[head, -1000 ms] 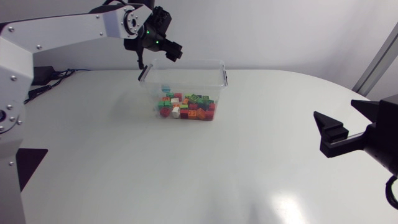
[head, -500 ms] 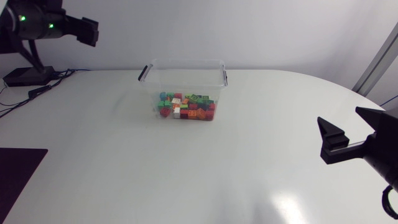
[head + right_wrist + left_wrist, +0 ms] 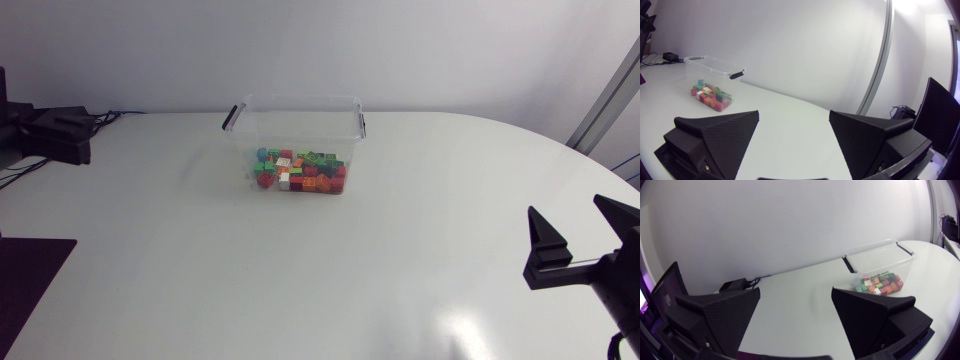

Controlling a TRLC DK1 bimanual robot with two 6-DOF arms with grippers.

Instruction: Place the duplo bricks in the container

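Observation:
A clear plastic container (image 3: 295,110) with black handle clips stands at the back middle of the white table. Several duplo bricks (image 3: 298,172) in red, green, orange, white and blue lie piled inside it. No brick lies loose on the table. My left gripper (image 3: 58,138) is at the far left edge, well away from the container, open and empty. My right gripper (image 3: 585,238) is well above the table at the right edge, open and empty. In the left wrist view, the gripper (image 3: 796,292) has the container (image 3: 880,257) ahead of it, and in the right wrist view, the container (image 3: 715,67) is off to the left.
The table (image 3: 320,270) is bare around the container. A dark flat panel (image 3: 30,270) sits at the left front edge. A small black box (image 3: 732,286) with cables rests by the table's back left edge.
My left arm has pulled away from above the container's back left corner out to the far left edge. My right gripper has drifted a little lower and to the right.

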